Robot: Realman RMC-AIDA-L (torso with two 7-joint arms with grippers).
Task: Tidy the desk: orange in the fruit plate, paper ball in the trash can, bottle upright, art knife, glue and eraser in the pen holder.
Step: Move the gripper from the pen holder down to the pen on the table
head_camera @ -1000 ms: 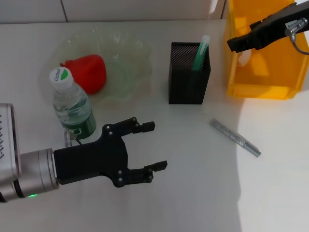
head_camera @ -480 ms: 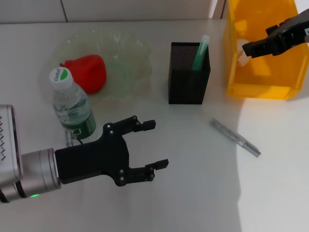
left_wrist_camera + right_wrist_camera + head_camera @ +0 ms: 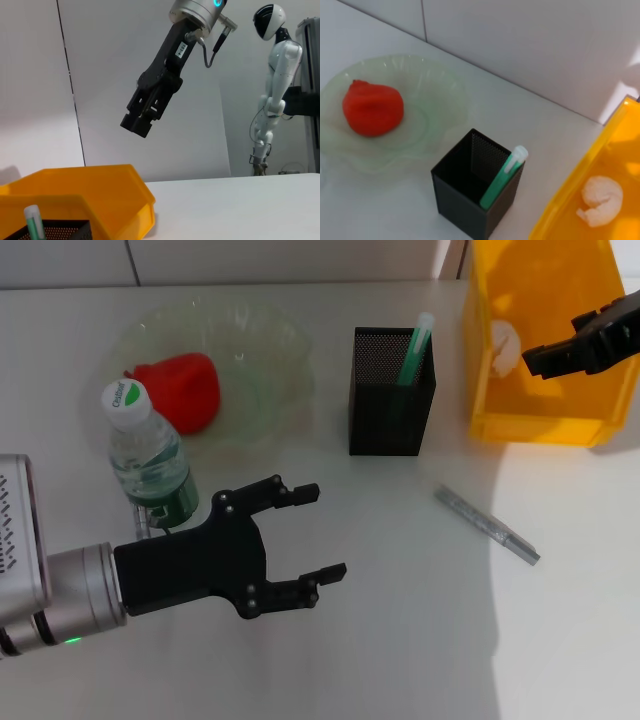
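Left hand (image 3: 305, 540) is seen nearest, low over the desk (image 3: 400, 640), fingers spread, nothing gripped; no change from a second ago. Just behind it the bottle (image 3: 148, 457) is stood upright, near the front rim of the fruit plate (image 3: 270, 350). The orange (image 3: 180, 388) is seated in the plate.

Mid-desk: the art knife (image 3: 487, 525), a grey strip, is left lying flat between the pen holder (image 3: 390, 395) and the desk's near edge, untouched. A green-and-white stick, probably the glue (image 3: 414, 348), is propped inside the holder. The eraser can't be found in any view.

Farthest: the right hand (image 3: 540, 358) has been pulled back toward the robot's right over the last second, off the left rim of the trash can (image 3: 540, 425) and now over its middle. Its fingers are partly open, nothing held. The paper ball (image 3: 600, 197) is seen lying in the can.

Judgement: paper-ball step done; orange, bottle and glue done too. Knife is likely next, eraser unaccounted for.

Desk surface is plain white, matte, a sunlit patch at the right. White panelled wall behind; a white humanoid robot (image 3: 270, 85) is parked in the room beyond.
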